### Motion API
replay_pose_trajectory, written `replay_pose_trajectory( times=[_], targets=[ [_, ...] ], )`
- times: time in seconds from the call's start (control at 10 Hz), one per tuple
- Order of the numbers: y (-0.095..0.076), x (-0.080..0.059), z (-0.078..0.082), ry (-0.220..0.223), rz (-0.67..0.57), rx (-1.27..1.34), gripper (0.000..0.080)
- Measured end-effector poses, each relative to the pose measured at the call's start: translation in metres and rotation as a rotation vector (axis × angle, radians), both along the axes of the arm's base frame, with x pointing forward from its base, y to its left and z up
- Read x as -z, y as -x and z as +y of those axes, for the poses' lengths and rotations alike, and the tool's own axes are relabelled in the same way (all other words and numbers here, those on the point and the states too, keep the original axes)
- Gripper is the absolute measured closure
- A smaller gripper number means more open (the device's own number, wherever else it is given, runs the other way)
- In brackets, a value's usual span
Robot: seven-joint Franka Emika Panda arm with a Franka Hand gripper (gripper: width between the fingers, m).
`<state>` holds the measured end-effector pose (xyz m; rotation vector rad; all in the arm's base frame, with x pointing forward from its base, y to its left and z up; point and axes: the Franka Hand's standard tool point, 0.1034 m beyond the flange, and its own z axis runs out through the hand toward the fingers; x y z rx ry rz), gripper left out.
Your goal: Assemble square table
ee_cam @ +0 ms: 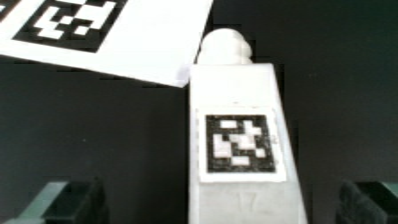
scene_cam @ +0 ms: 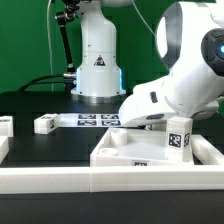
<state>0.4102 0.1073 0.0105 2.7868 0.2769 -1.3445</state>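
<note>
leg (ee_cam: 237, 140): one end cut off by frame edge | jaws: dim, blurred, tips cropped | tabletop (scene_cam: 108, 151): partly behind upright leg

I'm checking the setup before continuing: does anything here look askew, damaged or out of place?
Nothing stands out. The white plastic square tabletop looks undamaged, one short white blocky tagged leg sits within the open gripper, and another white leg lies loose on the black table.
</note>
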Motion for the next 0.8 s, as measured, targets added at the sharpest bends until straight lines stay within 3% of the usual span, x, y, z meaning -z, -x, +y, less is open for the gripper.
replay_pose_trajectory(
  times=[0.3, 0.5, 0.6, 0.7, 0.8],
  targets=[
    [0.001, 0.0018, -0.0002, 0.007, 0.001, 0.005, 0.015],
    [0.0012, 0.0021, -0.0004, 0.014, 0.001, 0.01, 0.0406],
    [0.0011, 0.0021, -0.0009, 0.014, 0.001, 0.012, 0.0406],
    [0.0007, 0.0021, -0.002, 0.015, 0.001, 0.014, 0.0511],
    [0.0006, 0.0021, -0.0024, 0.016, 0.001, 0.017, 0.0511]
  ],
)
